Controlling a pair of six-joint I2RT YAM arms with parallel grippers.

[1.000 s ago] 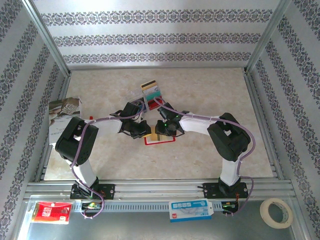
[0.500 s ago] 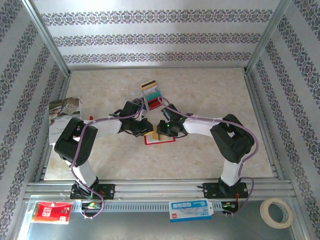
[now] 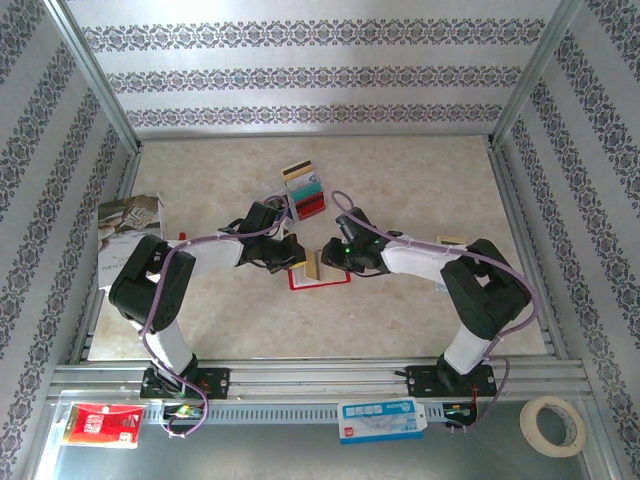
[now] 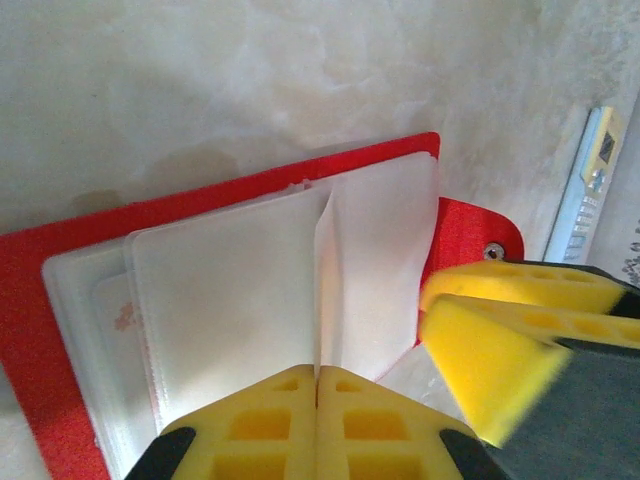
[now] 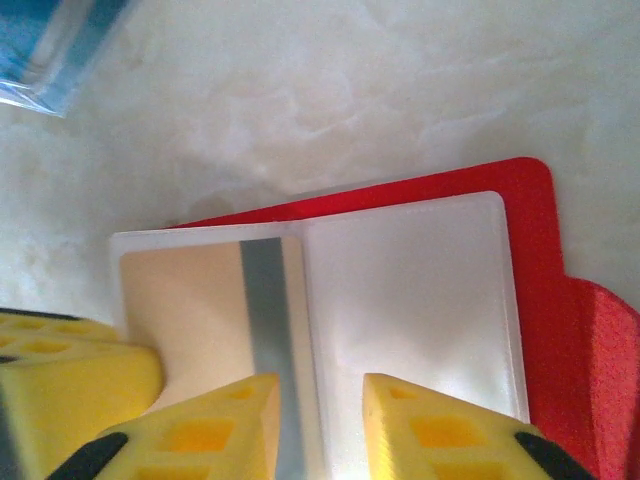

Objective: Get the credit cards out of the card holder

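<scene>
Some credit cards (image 3: 303, 190) lie out, beyond both grippers. The left gripper (image 4: 318, 385) pinches a pocket of the card holder (image 4: 35, 340) — the right gripper (image 5: 320, 405), spread, straddles 1 tan card (image 5: 190, 300) left inside.

Beige marbled table (image 3: 420, 180) bounded by metal frame. Red card holder (image 3: 330, 279) laid open at centre, pale clear pockets upward. Small pile of credit cards (image 3: 303, 190) laid beyond it, toward back wall. Printed magazine (image 3: 128, 225) laid at left edge. Single calculator laid right of centre, well apart from pile.
</scene>
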